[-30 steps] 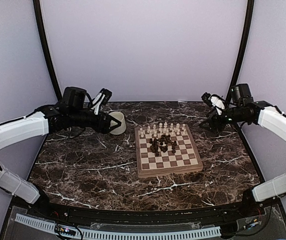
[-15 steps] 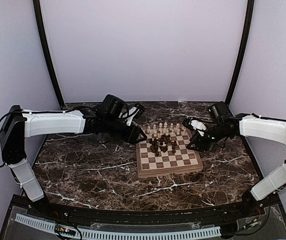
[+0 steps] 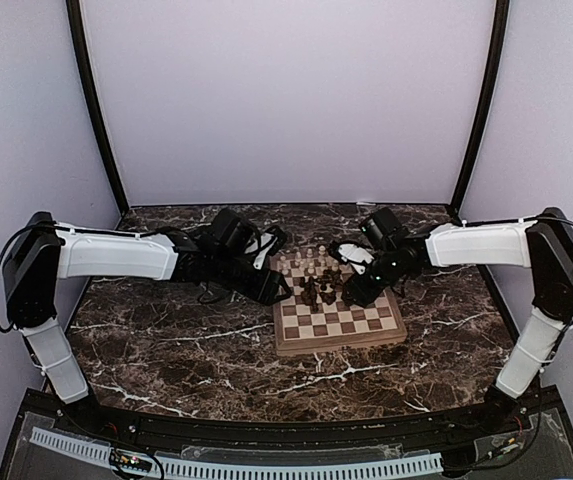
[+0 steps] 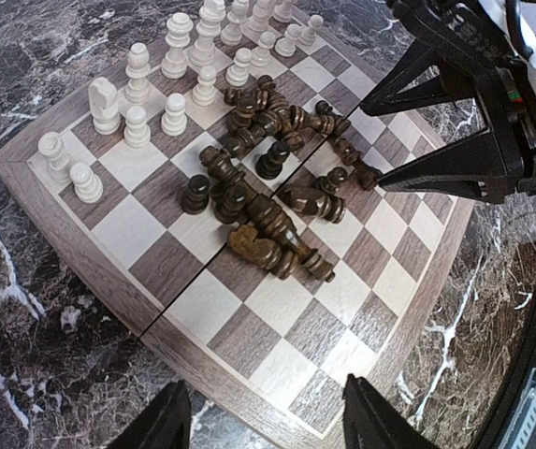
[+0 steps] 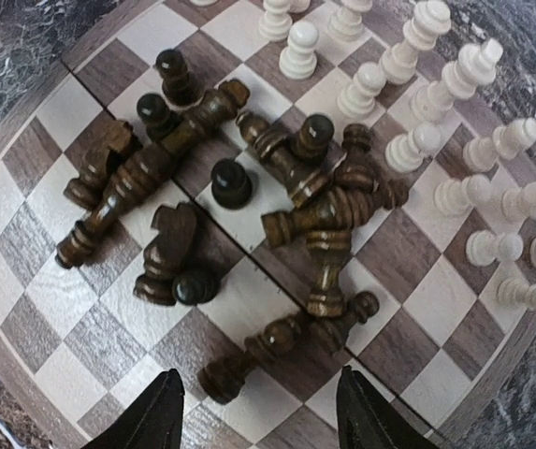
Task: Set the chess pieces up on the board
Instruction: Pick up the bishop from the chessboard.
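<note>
Within the last second both arms swing in from either side and close on the board (image 3: 336, 345). The left gripper (image 3: 276, 288) now hangs at the board's edge, its fingers spread wide with nothing between them. The right gripper (image 3: 351, 290) is over the middle squares, equally wide open and empty. This looks like the end of the approach, with picking about to begin and no piece yet lifted.

Just ahead of the right gripper's (image 5: 260, 416) fingertips lies the heap of dark pieces (image 5: 249, 187). Most of them are toppled and lying across one another, and a few round-headed ones stand upright among them. Beyond the heap and off to the right stand the white pieces (image 5: 417, 140), upright in two rows that seem already set.

From the left gripper (image 4: 268, 421), the heap sits ahead across several bare squares, and the right gripper (image 4: 372, 142) reaches in ahead to the right.

The dark side probably remains to be set out. The tangle is the trouble: the fallen pieces touch, so closing on one may roll its neighbours or knock down a standing one. The two grippers are near each other over a small board, and the white rows just beyond the heap leave little room for overshoot.
</note>
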{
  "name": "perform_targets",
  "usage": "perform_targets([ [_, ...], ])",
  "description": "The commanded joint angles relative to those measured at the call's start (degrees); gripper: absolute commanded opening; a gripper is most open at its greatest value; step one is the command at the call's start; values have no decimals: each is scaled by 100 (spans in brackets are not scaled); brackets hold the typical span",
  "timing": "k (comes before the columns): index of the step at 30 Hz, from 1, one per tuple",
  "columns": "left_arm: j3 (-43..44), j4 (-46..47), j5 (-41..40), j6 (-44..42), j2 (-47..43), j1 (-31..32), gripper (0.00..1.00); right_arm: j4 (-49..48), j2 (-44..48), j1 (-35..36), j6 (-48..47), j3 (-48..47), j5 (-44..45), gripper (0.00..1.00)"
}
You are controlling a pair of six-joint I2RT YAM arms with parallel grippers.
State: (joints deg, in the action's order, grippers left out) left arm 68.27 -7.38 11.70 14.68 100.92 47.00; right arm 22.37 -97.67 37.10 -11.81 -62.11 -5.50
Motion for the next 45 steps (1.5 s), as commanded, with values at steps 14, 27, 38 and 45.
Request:
perform_targets([
  [14,-30,125,-259,-53,-272,-8,59,243,-352,148,834,-313,901,53],
  [27,22,158,-177,-61,-216,-9,59,261,-203,146,558,-24,414,28],
  [38,-55,425,39,-35,-270,-7,59,142,190,125,298,218,322,5],
  [45,282,677,530,161,-127,1,58,157,1466,68,-311,513,-987,2],
])
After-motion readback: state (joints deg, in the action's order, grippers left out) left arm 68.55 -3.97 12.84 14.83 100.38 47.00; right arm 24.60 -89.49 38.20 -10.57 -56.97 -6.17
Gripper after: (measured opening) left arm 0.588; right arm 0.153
